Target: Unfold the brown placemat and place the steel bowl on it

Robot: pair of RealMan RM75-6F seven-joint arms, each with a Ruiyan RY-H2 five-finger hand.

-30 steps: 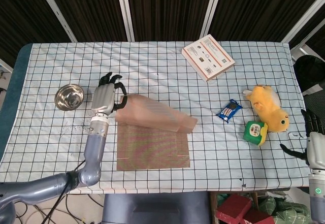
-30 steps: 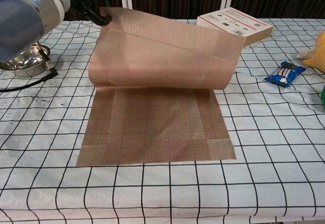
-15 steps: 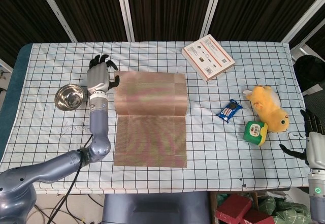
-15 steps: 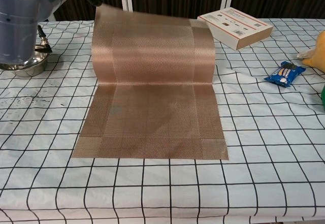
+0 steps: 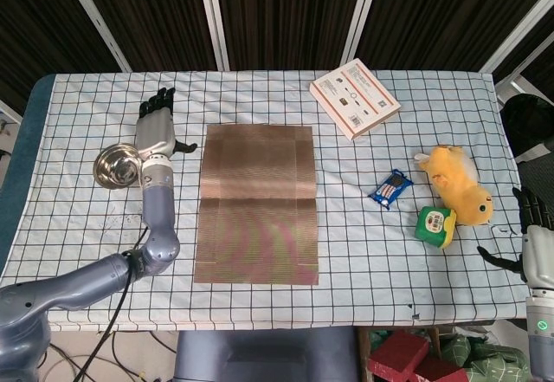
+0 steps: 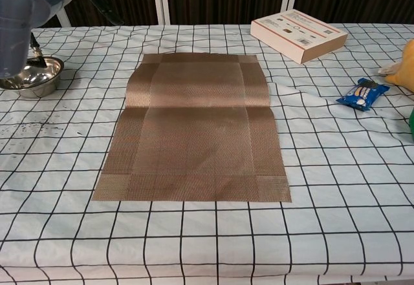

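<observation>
The brown placemat lies fully spread on the checked tablecloth, with a slight crease across its middle. The steel bowl stands on the cloth to the mat's left. My left hand hovers between bowl and mat, near the mat's far left corner, fingers spread and holding nothing. In the chest view its grey forearm and a black finger show at the top left. My right hand hangs at the table's right front edge, fingers apart and empty.
A white and red box lies at the back right. A blue snack packet, a yellow plush toy and a green item sit right of the mat.
My left hand carried the lifted half of the placemat over to the far side, let it go, and drew left toward the bowl. The mat now lies flat. The right hand stayed put.
</observation>
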